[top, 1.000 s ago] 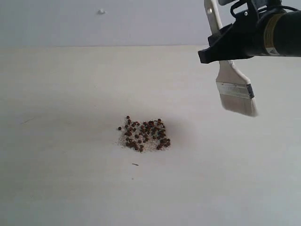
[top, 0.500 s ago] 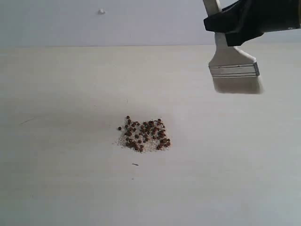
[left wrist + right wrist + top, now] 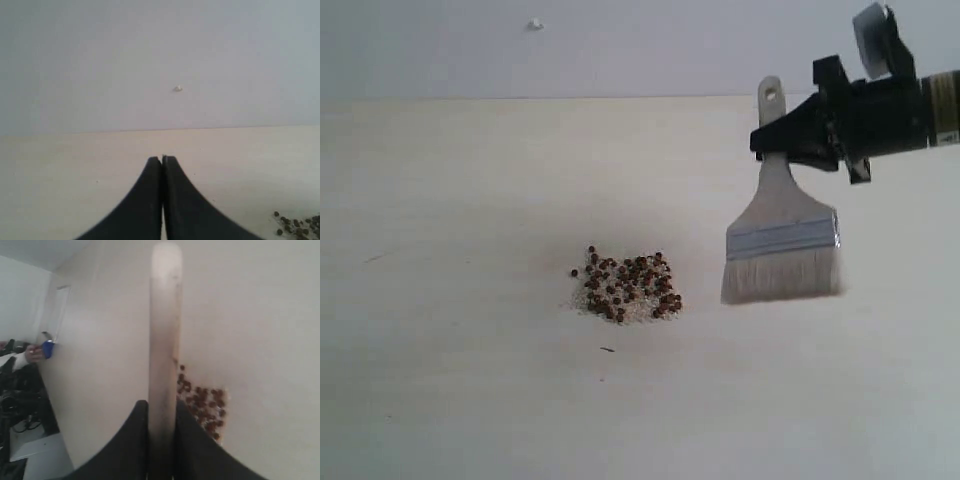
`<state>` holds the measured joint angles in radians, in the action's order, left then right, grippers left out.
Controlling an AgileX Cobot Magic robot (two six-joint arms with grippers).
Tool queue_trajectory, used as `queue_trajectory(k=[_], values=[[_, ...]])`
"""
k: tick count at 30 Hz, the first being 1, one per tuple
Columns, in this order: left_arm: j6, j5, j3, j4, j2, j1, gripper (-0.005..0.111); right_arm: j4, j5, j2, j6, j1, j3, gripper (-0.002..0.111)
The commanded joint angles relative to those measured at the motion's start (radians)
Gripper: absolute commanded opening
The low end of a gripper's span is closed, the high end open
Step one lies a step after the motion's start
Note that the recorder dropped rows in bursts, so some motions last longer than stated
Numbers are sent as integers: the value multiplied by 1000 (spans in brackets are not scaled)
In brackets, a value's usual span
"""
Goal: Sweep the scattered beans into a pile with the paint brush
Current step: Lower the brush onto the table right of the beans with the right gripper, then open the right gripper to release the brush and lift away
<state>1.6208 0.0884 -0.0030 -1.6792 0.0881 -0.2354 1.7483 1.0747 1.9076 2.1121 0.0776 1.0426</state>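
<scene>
Leaving a bare gap, the paint brush (image 3: 782,240) flanks the pile (image 3: 627,288).

No text, number or sign is legible in any view. The paint brush (image 3: 782,240) shows no readable marking.

Smooth matt cream table (image 3: 470,400); paint brush (image 3: 780,205) of pale, seemingly wooden handle, silver metal ferrule (image 3: 782,238), off-white bristles (image 3: 782,280).
</scene>
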Motion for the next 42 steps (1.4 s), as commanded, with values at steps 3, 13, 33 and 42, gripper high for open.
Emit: queue_trajectory(k=[3,13,33,42], values=[[1,1,3,0,-6,-5,0,-4,-279,13,11,-32,-123,0],[1,1,3,0,-6,-5,0,-4,-134,150,-54,-32,-128,0],[1,1,3,0,-6,-5,0,-4,-33,239,-113,-32,-72,61],[1,1,3,0,-6,-5,0,-4,-193,99,-84,-32,22,61]])
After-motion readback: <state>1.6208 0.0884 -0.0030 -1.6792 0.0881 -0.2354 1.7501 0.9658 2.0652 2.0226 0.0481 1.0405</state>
